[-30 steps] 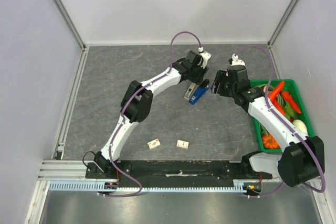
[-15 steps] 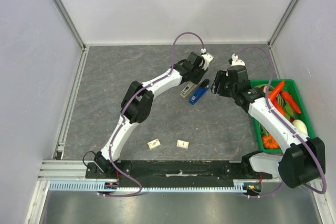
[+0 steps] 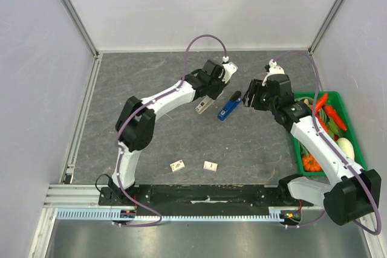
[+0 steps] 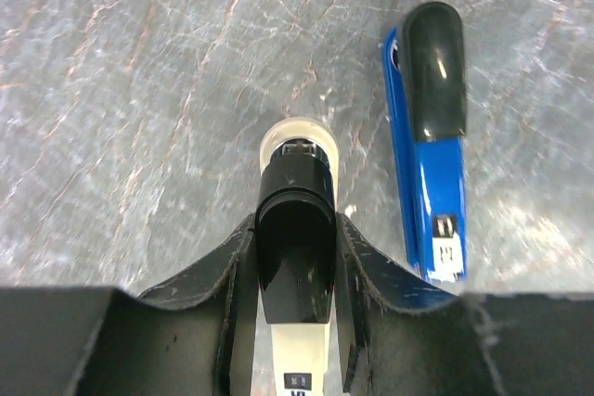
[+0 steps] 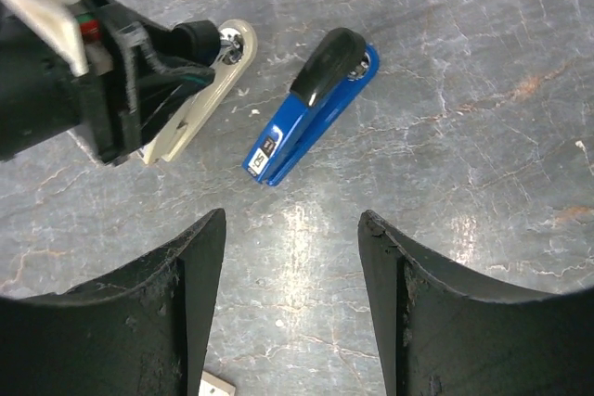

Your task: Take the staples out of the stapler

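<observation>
There are two staplers, one blue and one pale. The blue stapler with its black handle (image 3: 228, 108) lies flat on the grey table; it also shows in the left wrist view (image 4: 432, 164) and the right wrist view (image 5: 311, 108). My left gripper (image 3: 209, 96) is shut on the pale stapler, gripping it at its black end (image 4: 295, 257), to the left of the blue one and apart from it. That pale stapler also shows in the right wrist view (image 5: 200, 90). My right gripper (image 3: 249, 96) is open and empty (image 5: 292, 229), just right of the blue stapler.
A green bin (image 3: 352, 126) holding vegetables stands at the right edge, under my right arm. Two small pale pieces (image 3: 178, 165) (image 3: 210, 165) lie on the table near the front. The enclosure walls stand at the back and sides.
My left gripper has moved left with the pale stapler in it, drawing it away from the blue stapler. The blue stapler has stayed in place. My right gripper has barely moved.
</observation>
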`<state>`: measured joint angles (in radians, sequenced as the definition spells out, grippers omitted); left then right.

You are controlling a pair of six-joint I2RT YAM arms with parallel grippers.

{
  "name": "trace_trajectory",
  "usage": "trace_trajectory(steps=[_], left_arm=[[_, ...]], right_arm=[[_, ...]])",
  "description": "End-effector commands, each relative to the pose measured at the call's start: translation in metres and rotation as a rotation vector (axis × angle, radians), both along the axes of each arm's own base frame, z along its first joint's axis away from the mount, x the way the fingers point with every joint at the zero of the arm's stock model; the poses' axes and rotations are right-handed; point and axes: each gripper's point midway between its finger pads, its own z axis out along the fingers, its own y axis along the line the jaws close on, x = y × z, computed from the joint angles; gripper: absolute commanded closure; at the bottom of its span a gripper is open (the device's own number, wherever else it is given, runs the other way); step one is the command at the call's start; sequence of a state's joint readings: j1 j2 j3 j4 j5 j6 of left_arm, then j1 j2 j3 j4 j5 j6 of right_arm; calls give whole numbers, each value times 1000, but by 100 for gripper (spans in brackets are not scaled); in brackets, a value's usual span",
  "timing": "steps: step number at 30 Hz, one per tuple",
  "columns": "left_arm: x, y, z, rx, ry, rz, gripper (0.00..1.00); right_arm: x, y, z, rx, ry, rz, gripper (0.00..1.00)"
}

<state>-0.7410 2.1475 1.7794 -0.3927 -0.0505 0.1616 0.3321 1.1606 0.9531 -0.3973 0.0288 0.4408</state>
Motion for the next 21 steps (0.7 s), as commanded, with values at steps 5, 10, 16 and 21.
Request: trace_trajectory(steps=[5, 10, 16, 21], left_arm=[[-62, 12, 127, -219, -82, -156, 98], [-136, 11, 151, -350, 74, -358, 98], [-207, 35, 182, -473, 170, -475, 98], [-257, 57, 197, -541, 219, -573, 98]], right_arm=[[-19, 28, 61, 44, -105, 231, 33], [-40, 54, 90, 96, -168, 391, 32], [-73, 82, 129, 132, -254, 627, 32], [-118, 101, 159, 156, -375, 863, 32]])
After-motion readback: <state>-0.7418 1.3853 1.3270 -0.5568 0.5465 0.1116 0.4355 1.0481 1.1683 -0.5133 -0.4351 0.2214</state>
